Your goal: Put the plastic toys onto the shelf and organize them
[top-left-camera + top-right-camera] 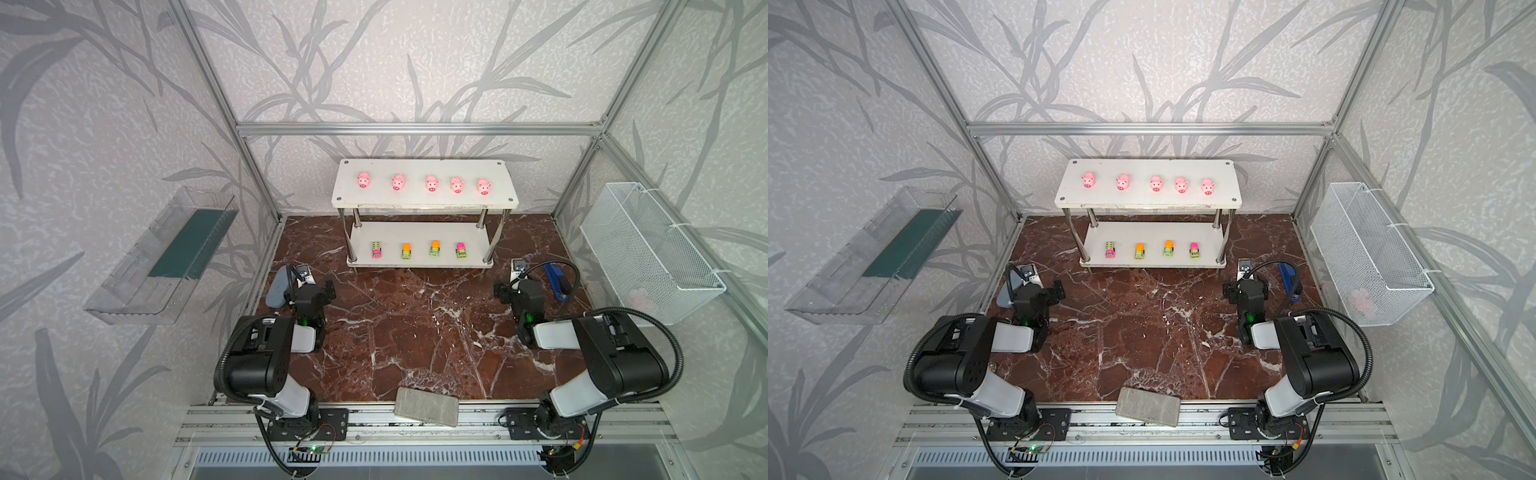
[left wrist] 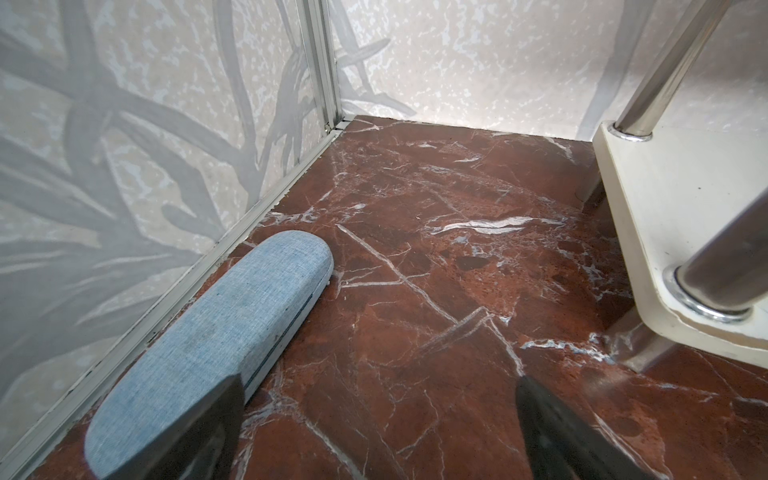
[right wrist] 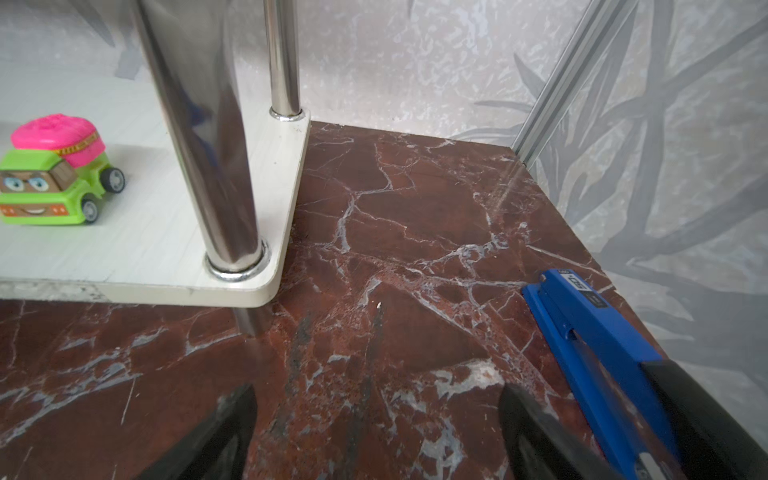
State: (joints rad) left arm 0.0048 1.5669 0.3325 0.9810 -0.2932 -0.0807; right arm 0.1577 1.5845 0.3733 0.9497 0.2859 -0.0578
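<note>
The shelf [image 1: 424, 200] stands at the far middle of the table [image 1: 415, 332]. Five pink pigs [image 1: 432, 183] sit in a row on its upper level, snouts facing the near side. Four toy trucks [image 1: 407, 251] stand in a row on its lower level, each apart from the next. The left gripper [image 2: 379, 380] hangs low near the shelf's near left corner, its jaws spread wide over bare table. A blue-grey case [image 2: 216, 332] lies just to its left at the table's edge. The right gripper [image 3: 377, 388] hangs low near the shelf's near right corner, jaws also spread over bare table, with a blue stapler [image 3: 602, 345] just to its right.
</note>
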